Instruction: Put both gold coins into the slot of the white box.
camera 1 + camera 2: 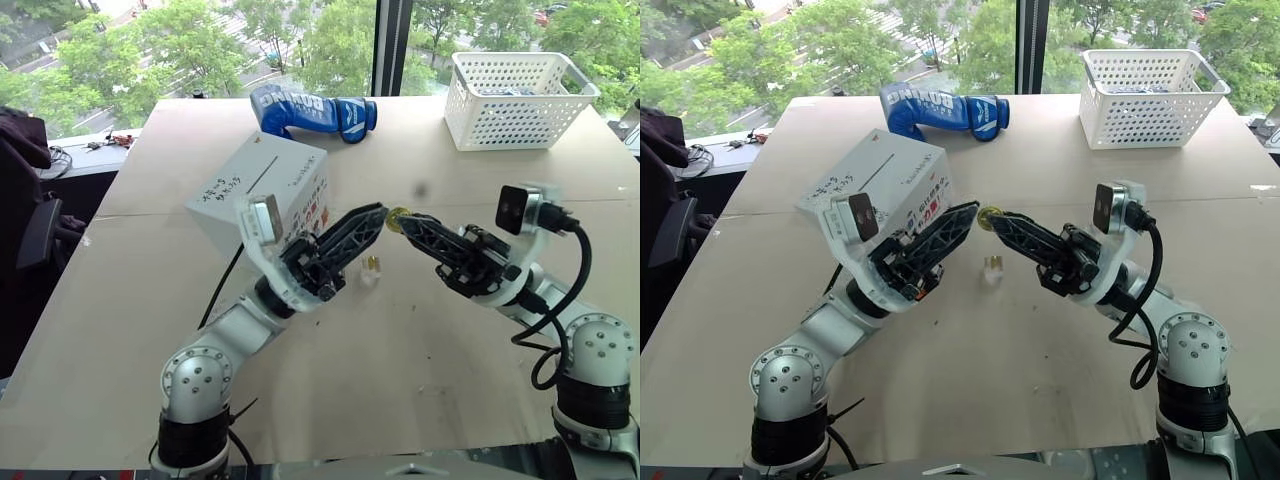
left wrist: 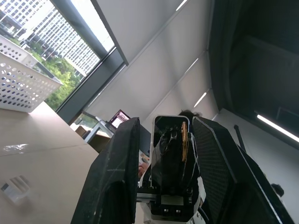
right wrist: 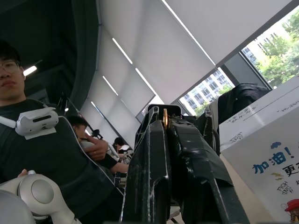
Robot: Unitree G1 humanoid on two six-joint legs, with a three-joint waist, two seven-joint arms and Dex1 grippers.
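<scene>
My right gripper (image 1: 405, 220) is shut on a gold coin (image 1: 398, 215), held edge-on at its fingertips above the table's middle. My left gripper (image 1: 378, 213) points at it from the left. In the left wrist view its fingers (image 2: 122, 154) stand apart on either side of the right gripper's tip and the coin (image 2: 184, 140), so it is open. The white box (image 1: 262, 190) stands just behind the left arm, its slot (image 1: 262, 177) on the top face. A second gold coin (image 1: 371, 264) rests on a small clear block on the table below both grippers.
A blue boxing glove (image 1: 312, 112) lies at the table's far edge and a white perforated basket (image 1: 518, 98) stands at the far right. A dark chair (image 1: 25, 200) is beside the table's left edge. People (image 3: 42, 154) sit behind, in the right wrist view.
</scene>
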